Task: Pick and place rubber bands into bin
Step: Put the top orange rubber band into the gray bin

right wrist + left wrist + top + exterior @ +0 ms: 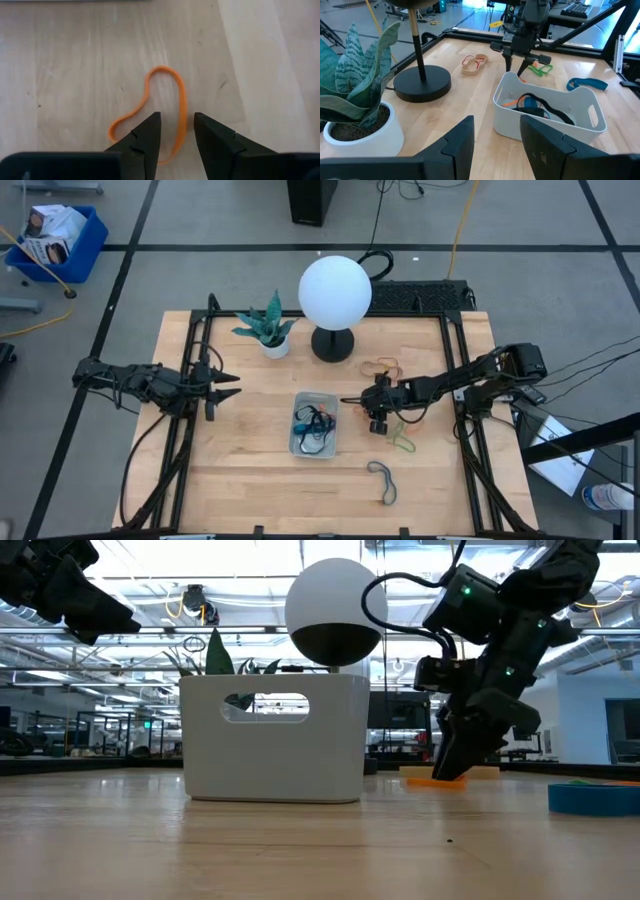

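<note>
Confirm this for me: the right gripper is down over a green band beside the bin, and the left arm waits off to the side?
Not quite. The band under the right gripper is orange, not green, as the right wrist view shows. The rest holds: it lies on the table beside the bin, and the left gripper waits at the table's left edge.

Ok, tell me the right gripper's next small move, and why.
Probably close fully on the orange rubber band: the right gripper is down at the table with one side of the loop between its still-parted fingers. Then lift and carry it to the bin beside it.
</note>
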`<state>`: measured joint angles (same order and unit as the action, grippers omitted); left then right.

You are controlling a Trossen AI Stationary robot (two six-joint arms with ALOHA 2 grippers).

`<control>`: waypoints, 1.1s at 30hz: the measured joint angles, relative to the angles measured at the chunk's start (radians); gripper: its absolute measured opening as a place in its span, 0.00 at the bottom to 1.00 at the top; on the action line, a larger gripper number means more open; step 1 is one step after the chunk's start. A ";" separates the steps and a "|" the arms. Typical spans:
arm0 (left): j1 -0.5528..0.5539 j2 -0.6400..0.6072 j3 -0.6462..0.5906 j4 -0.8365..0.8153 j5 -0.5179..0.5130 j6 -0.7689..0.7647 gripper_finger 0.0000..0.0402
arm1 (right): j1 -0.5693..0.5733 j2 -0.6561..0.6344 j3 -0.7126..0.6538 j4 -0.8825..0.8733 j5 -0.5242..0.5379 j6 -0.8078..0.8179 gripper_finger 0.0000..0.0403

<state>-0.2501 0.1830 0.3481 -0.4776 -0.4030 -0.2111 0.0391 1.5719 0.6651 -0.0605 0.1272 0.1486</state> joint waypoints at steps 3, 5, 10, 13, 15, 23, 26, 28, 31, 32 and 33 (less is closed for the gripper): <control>0.000 0.000 0.000 0.000 0.000 0.000 0.41 | 0.000 0.028 -0.001 0.012 0.000 0.020 0.26; 0.000 0.000 0.000 -0.001 0.000 -0.001 0.41 | -0.001 0.043 -0.001 0.016 -0.011 0.043 0.23; 0.000 0.000 0.000 0.000 0.000 -0.001 0.41 | -0.004 0.059 -0.002 0.027 -0.022 0.044 0.15; 0.000 0.000 0.000 0.000 0.000 -0.001 0.41 | -0.005 0.059 -0.002 0.036 -0.022 0.017 0.07; 0.000 0.000 0.000 0.000 0.000 -0.001 0.41 | -0.005 0.060 -0.003 0.040 -0.021 -0.012 0.02; 0.000 0.000 0.000 0.000 0.000 -0.003 0.41 | -0.004 0.045 -0.004 0.051 0.026 -0.012 0.00; 0.000 0.000 0.000 0.001 0.000 -0.003 0.41 | -0.004 0.008 -0.006 0.058 0.026 -0.007 0.00; 0.000 0.000 0.000 0.001 0.000 -0.003 0.41 | -0.005 -0.026 -0.013 0.068 0.035 -0.011 0.00; 0.000 0.000 0.000 0.001 0.000 -0.003 0.41 | -0.006 -0.099 -0.008 0.121 0.079 -0.011 0.00; 0.000 0.000 0.000 0.001 0.000 -0.003 0.41 | -0.007 -0.125 -0.006 0.135 0.086 -0.009 0.00; 0.000 0.000 0.000 0.001 0.001 -0.002 0.41 | -0.007 -0.149 -0.007 0.141 0.085 -0.009 0.00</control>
<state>-0.2501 0.1833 0.3481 -0.4767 -0.4025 -0.2135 0.0322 1.4225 0.6585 0.0801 0.2127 0.1400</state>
